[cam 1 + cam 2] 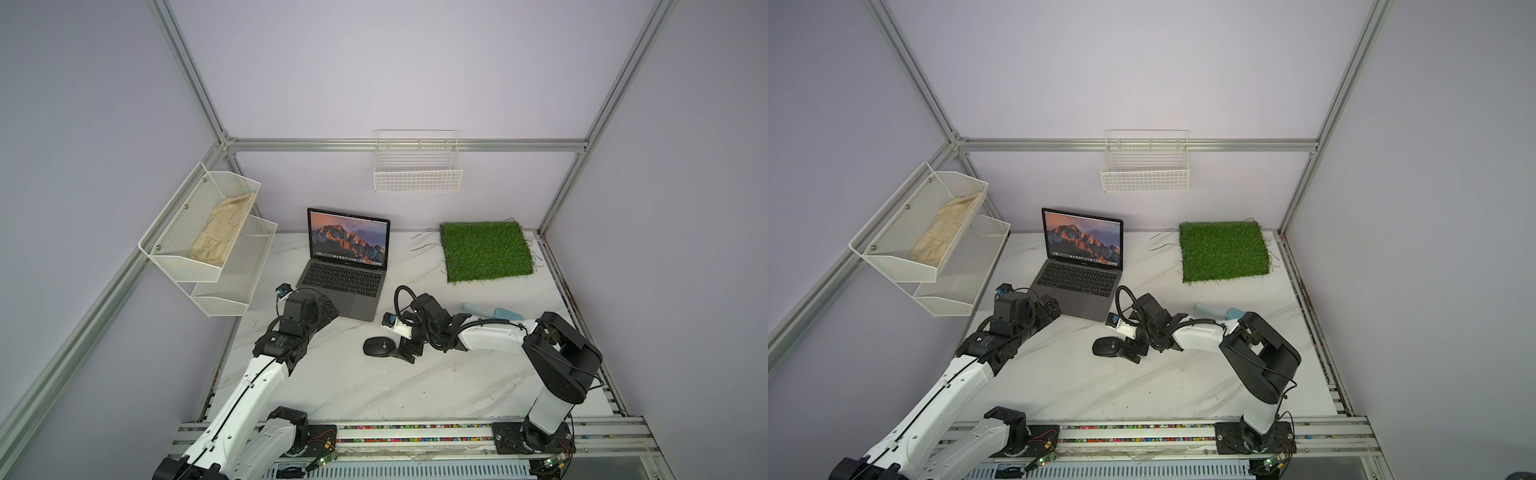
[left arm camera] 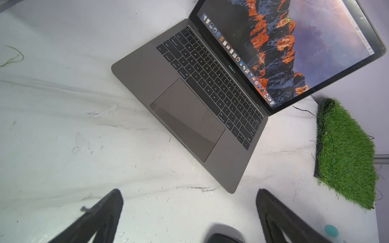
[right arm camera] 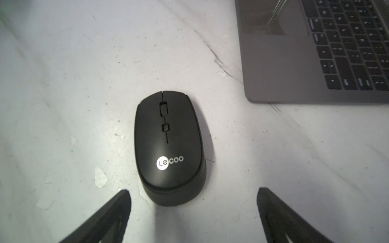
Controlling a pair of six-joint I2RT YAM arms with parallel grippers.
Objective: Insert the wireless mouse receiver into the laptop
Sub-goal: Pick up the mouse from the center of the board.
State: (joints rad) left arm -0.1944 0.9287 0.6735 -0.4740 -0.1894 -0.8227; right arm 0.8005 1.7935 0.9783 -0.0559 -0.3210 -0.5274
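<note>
While the left pincer (image 2: 189,190) and right pincer (image 3: 193,190) gape empty, the receiver is unseen, likely inside the mouse (image 1: 376,346), centre of a top view, below the laptop (image 1: 357,299); presumably tiny, light, rigid, slippery: pinch its cap.

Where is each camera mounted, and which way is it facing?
Top views: high over the robot's end of the table, looking down at laptop and mouse; left arm, right arm show.
Left wrist: on that arm, facing the laptop; open left gripper shows.
Right wrist: on that arm, facing the mouse; open right gripper shows.
Shared: all four show the laptop.
</note>
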